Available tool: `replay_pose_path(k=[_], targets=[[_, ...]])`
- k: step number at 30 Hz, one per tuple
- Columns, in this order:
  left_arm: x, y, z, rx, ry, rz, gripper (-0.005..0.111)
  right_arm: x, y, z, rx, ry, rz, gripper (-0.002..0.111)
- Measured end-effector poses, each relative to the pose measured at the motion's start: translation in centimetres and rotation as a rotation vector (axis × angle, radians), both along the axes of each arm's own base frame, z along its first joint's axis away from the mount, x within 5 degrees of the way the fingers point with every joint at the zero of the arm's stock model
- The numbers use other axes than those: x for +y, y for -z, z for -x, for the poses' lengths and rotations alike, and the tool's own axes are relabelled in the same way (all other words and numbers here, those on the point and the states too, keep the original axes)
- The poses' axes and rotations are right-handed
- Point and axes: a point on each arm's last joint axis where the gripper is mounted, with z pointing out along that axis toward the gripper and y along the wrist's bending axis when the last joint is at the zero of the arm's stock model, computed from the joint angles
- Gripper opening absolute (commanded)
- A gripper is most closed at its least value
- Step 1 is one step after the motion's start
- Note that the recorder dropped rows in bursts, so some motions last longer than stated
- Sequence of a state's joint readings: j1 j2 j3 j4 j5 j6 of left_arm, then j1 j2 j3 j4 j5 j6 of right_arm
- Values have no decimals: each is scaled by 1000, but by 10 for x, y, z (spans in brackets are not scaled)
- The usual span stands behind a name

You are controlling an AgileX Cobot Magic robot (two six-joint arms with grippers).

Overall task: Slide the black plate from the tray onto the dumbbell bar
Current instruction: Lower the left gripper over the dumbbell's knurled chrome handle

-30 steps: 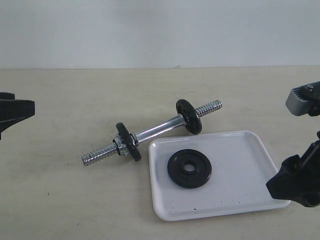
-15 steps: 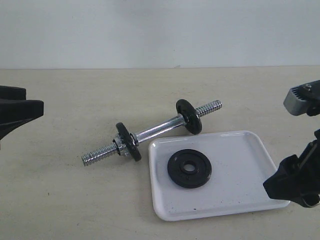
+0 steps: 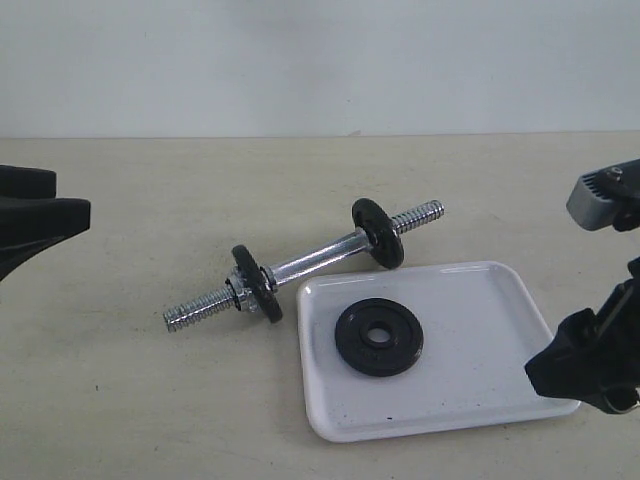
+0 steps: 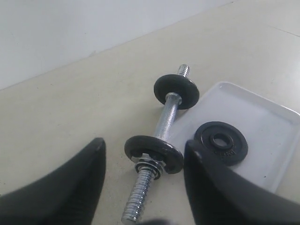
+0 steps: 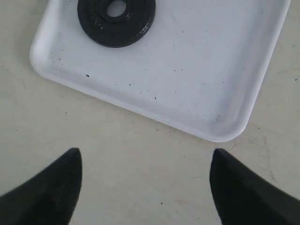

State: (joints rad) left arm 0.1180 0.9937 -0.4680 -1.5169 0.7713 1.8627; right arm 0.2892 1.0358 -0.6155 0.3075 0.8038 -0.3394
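The black plate (image 3: pixel 378 337) lies flat at nine o'clock in the tray (image 3: pixel 480 390); the dumbbell bar (image 3: pixel 310 262) rests on the counter (image 3: pixel 150 400) at the tray's eleven o'clock. Judge the plate rigid, dense, smooth: pinch across its rim. Your left tool (image 4: pixel 145 144) and right tool (image 5: pixel 146 152) stand apart, empty. Only the left wrist view sights along the bar's threads.
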Motion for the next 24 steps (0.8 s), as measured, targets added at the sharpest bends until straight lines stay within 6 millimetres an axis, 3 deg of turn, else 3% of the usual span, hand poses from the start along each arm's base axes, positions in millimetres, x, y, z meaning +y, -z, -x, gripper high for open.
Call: replay_pose_path(k=[8, 18, 24], targets=[[-8, 7, -16, -12, 21, 77, 49, 0, -1, -2, -19, 6, -6, 67], [-58, 43, -61, 134, 155, -57, 49, 1, -1, -2, -28, -6, -5, 67], [-93, 50, -90, 148, 157, -150, 49, 1, -1, -2, -34, -11, -6, 67]])
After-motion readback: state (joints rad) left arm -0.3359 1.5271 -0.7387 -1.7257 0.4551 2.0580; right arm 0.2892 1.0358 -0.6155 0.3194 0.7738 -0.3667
